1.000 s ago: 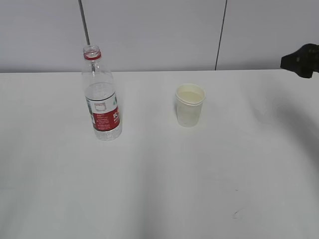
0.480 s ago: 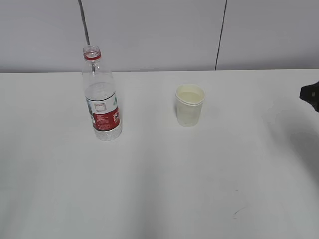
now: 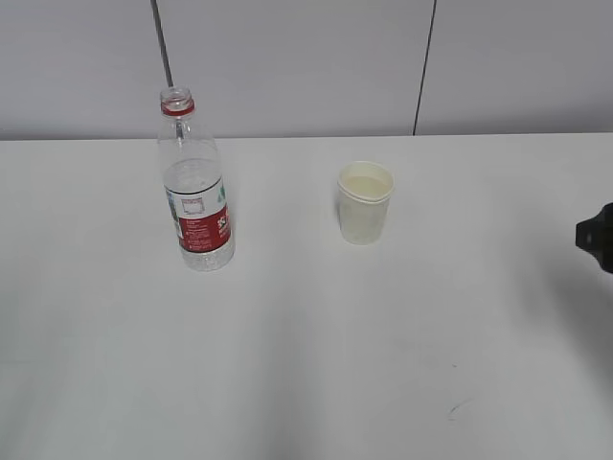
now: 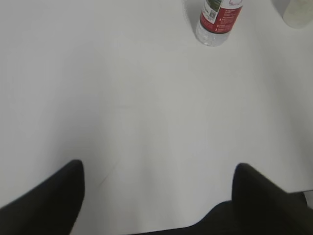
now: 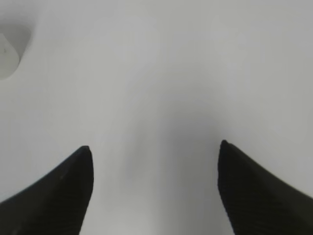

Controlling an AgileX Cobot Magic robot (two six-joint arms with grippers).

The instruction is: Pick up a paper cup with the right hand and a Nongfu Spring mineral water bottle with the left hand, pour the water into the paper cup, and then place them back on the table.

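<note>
The Nongfu Spring bottle (image 3: 196,187) stands upright and uncapped on the white table (image 3: 306,335), left of centre, part full of water. Its base also shows at the top of the left wrist view (image 4: 219,20). The paper cup (image 3: 365,202) stands upright to its right, liquid inside. A blurred bit of the cup shows at the left edge of the right wrist view (image 5: 7,54). My right gripper (image 5: 155,149) is open and empty over bare table; only a black tip shows at the exterior view's right edge (image 3: 598,236). My left gripper (image 4: 159,169) is open and empty, far from the bottle.
A grey panelled wall (image 3: 306,67) with dark vertical seams runs behind the table's far edge. Faint dark marks (image 3: 458,407) lie on the tabletop near the front right.
The black tip of my right arm has dropped lower along the right edge of the exterior view. The bottle and cup have not moved.
</note>
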